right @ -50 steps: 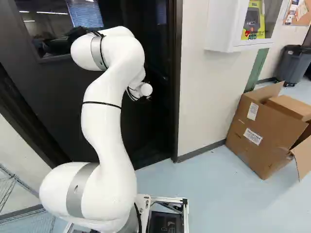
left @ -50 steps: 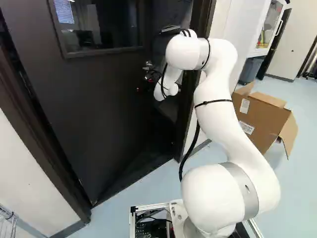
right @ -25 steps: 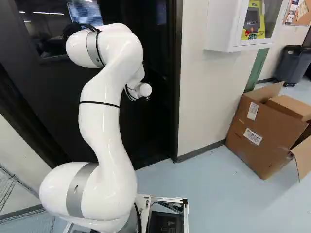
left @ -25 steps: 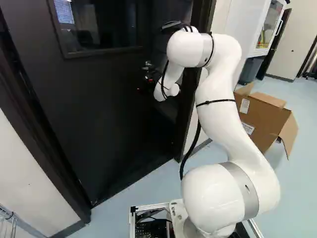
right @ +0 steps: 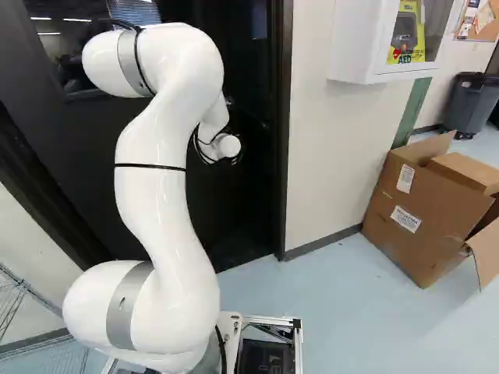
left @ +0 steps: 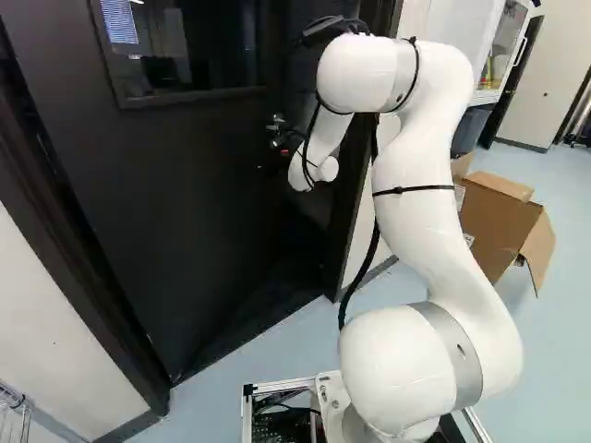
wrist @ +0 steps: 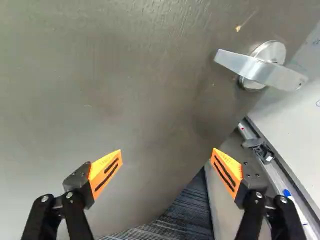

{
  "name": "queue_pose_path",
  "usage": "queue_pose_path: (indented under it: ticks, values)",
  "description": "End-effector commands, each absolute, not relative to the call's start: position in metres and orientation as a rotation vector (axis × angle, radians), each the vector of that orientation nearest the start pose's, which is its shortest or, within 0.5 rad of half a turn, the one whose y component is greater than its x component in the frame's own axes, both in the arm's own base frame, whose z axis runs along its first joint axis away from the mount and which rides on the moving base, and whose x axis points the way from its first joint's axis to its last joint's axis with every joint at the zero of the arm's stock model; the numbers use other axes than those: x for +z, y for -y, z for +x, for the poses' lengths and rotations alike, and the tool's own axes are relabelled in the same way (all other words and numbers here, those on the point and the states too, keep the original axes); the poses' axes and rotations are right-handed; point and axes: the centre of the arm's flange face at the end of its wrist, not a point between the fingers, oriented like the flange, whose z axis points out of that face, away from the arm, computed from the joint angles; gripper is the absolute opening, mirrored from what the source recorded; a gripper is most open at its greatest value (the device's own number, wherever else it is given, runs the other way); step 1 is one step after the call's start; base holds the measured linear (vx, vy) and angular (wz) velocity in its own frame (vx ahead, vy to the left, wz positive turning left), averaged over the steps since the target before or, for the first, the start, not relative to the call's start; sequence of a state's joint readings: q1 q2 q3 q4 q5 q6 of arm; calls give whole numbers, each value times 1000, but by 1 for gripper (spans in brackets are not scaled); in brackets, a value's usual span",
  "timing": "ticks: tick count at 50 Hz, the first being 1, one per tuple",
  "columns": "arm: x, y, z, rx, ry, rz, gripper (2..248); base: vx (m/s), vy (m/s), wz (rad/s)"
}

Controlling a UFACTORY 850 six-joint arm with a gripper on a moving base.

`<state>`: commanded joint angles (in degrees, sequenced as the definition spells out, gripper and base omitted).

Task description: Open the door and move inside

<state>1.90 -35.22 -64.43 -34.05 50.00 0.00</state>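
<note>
Your end effector (left: 271, 155) is released: fingers spread wide, nothing between the flat, slotted orange pads (wrist: 105, 170). It's up at the door (left: 185, 212), near the latch edge. The door is ajar, dark and flat-faced, with a rectangular glass window (left: 185, 55) set in its upper part.

In the wrist view, you've got the door face as a grey-brown sheet with fine scratches and one small pale chip. The lever handle (wrist: 240, 62) is ahead of the fingers, near the door's edge, apart from both: brushed-looking metal, flat straight bar across a round rose. One finger is over the door face; the other lines up with the gap past the edge.

Through that gap you get a smooth white panel (wrist: 309, 75), a straight metal ledge (wrist: 277, 177) under it with a small black piece (wrist: 257, 145) on top, and dark ribbed flooring (wrist: 185, 212) (looks like carpet, can't swear to it).

Your arm (left: 416, 212) is glossy white, rounded, bent over toward the door. To the right in the right base view: a brown cardboard box (right: 421, 210), flaps open, on smooth pale blue floor (right: 335, 312), and a boxy white wall cabinet (right: 355, 39).
</note>
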Motion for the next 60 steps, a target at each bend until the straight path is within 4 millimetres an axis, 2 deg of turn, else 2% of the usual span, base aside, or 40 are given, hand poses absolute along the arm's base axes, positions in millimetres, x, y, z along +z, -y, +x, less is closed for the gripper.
queue_pose_path:
  ticks: [32,60]
  values:
    - [371,-47,580,-1808,709,-2333,247,0,0,0]
    - [376,-21,526,-1778,467,-2472,247,0,0,0]
